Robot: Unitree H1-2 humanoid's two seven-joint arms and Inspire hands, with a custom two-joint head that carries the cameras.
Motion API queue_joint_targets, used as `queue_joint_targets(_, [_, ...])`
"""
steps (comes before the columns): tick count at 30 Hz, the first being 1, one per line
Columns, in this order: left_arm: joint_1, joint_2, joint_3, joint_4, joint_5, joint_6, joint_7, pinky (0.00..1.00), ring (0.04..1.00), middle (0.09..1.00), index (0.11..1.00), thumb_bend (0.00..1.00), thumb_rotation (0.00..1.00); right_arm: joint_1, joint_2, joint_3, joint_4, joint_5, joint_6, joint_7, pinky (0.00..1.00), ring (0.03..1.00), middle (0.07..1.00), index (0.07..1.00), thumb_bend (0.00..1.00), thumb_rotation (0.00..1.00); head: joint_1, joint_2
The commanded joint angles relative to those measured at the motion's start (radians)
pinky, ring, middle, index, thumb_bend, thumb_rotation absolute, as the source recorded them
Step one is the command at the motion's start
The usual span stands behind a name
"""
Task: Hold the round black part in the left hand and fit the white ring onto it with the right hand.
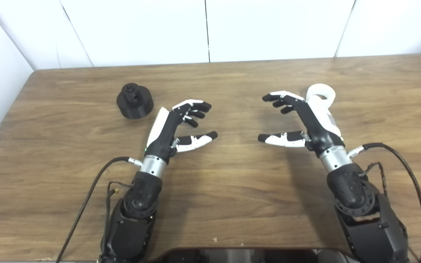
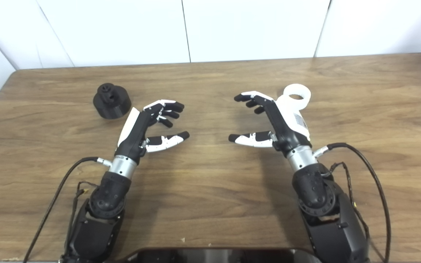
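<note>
Left eye view, black part: we see the round black part (image 1: 135, 101) standing on the wooden table (image 1: 232, 190), far left, with a small knob on top.
Black part and fingers: it lies beyond and to the left of our left hand (image 1: 172, 128), near the back of the hand but apart from it; no finger touches it.
Left hand: we hold it above the table, palm turned toward the middle; its fingers (image 1: 195, 107) are curled loosely and spread, with the thumb stretched out below them and a clear gap between. It holds nothing.
White ring: the white ring (image 2: 297, 96) lies flat on the table on the right side, hole facing up.
Ring and fingers: it sits just behind the back of our right hand (image 2: 274, 122), which partly hides its near edge; the fingertips point the other way, toward the middle of the table, and we cannot tell whether the hand's back touches it.
Right hand: its fingers (image 2: 249, 98) are apart and gently bent, thumb reaching out beneath them, nothing pinched.
Hands together: they face each other, well apart.
</note>
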Motion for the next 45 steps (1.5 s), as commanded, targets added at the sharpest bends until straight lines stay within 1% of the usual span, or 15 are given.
queue_joint_targets(1, [-0.041,0.004,0.003,-0.030,0.007,-0.007,0.014,0.57,0.678,0.709,0.660,0.65,0.10,-0.041,0.007,-0.002,-0.022,0.009,-0.040,-0.018,0.67,0.746,0.778,0.728,0.75,0.17,0.003,0.001])
queue_joint_targets(7, [-0.039,0.006,0.003,-0.030,0.008,-0.013,0.015,0.57,0.680,0.714,0.661,0.65,0.09,-0.040,0.010,-0.001,-0.017,0.009,-0.050,-0.026,0.64,0.731,0.771,0.724,0.76,0.17,0.005,0.001])
queue_joint_targets(11, [-0.039,0.007,0.003,-0.028,0.008,-0.015,0.016,0.57,0.679,0.713,0.660,0.66,0.10,-0.040,0.012,0.000,-0.015,0.006,-0.051,-0.026,0.64,0.732,0.774,0.724,0.76,0.16,0.007,0.001])
queue_joint_targets(15, [-0.040,0.007,0.004,-0.026,0.004,-0.018,0.015,0.57,0.675,0.711,0.659,0.65,0.09,-0.040,0.014,0.001,-0.017,0.007,-0.049,-0.022,0.64,0.738,0.776,0.727,0.75,0.18,0.008,0.001])
queue_joint_targets(18, [-0.039,0.003,0.002,-0.025,0.003,-0.018,0.016,0.57,0.676,0.712,0.659,0.65,0.08,-0.039,0.011,-0.001,-0.013,0.011,-0.058,-0.025,0.64,0.735,0.773,0.726,0.75,0.17,0.047,-0.007])
queue_joint_targets(20, [-0.039,-0.006,-0.002,-0.020,0.001,-0.023,0.018,0.57,0.681,0.718,0.661,0.65,0.07,-0.036,0.004,-0.006,-0.016,0.013,-0.053,-0.020,0.64,0.738,0.773,0.728,0.75,0.18,0.110,-0.020])
queue_joint_targets(21, [-0.040,-0.009,-0.004,-0.018,0.001,-0.025,0.019,0.57,0.682,0.720,0.662,0.65,0.06,-0.034,0.000,-0.008,-0.017,0.013,-0.051,-0.018,0.63,0.739,0.773,0.729,0.75,0.18,0.126,-0.024])
queue_joint_targets(23, [-0.041,-0.023,-0.010,-0.007,-0.004,-0.030,0.022,0.58,0.688,0.723,0.663,0.65,0.06,-0.031,-0.016,-0.015,-0.012,0.015,-0.068,-0.023,0.63,0.735,0.769,0.727,0.75,0.19,0.186,-0.039])
queue_joint_targets(27, [-0.047,-0.038,-0.027,0.013,0.023,-0.040,0.037,0.58,0.688,0.718,0.662,0.65,0.08,-0.023,-0.036,-0.029,0.001,0.044,-0.097,-0.026,0.63,0.732,0.774,0.731,0.75,0.16,0.245,-0.053])
queue_joint_targets(29, [-0.050,-0.039,-0.033,0.021,0.035,-0.047,0.044,0.59,0.692,0.715,0.662,0.64,0.08,-0.021,-0.043,-0.034,0.013,0.058,-0.122,-0.033,0.61,0.717,0.771,0.732,0.75,0.12,0.249,-0.055])
queue_joint_targets(32, [-0.052,-0.037,-0.036,0.022,0.045,-0.046,0.049,0.59,0.701,0.715,0.661,0.65,0.06,-0.019,-0.043,-0.042,0.022,0.072,-0.132,-0.037,0.60,0.709,0.770,0.734,0.76,0.11,0.229,-0.054])
queue_joint_targets(37, [-0.053,-0.032,-0.032,0.020,0.032,-0.046,0.048,0.59,0.691,0.712,0.659,0.65,0.07,-0.026,-0.046,-0.036,0.024,0.056,-0.137,-0.040,0.60,0.708,0.764,0.730,0.75,0.13,0.226,-0.052])
queue_joint_targets(40, [-0.055,-0.033,-0.030,0.018,0.026,-0.035,0.045,0.60,0.693,0.717,0.665,0.66,0.12,-0.029,-0.047,-0.037,0.026,0.051,-0.138,-0.042,0.60,0.704,0.760,0.727,0.75,0.13,0.229,-0.053])
queue_joint_targets(44, [-0.058,-0.027,-0.032,0.019,0.038,-0.043,0.053,0.60,0.688,0.712,0.670,0.67,0.12,-0.028,-0.049,-0.037,0.032,0.047,-0.145,-0.046,0.59,0.698,0.759,0.726,0.75,0.14,0.228,-0.056])
queue_joint_targets(45, [-0.059,-0.020,-0.035,0.018,0.070,-0.049,0.070,0.61,0.696,0.715,0.671,0.66,0.11,-0.028,-0.048,-0.038,0.032,0.048,-0.142,-0.045,0.59,0.698,0.759,0.727,0.75,0.14,0.227,-0.056])
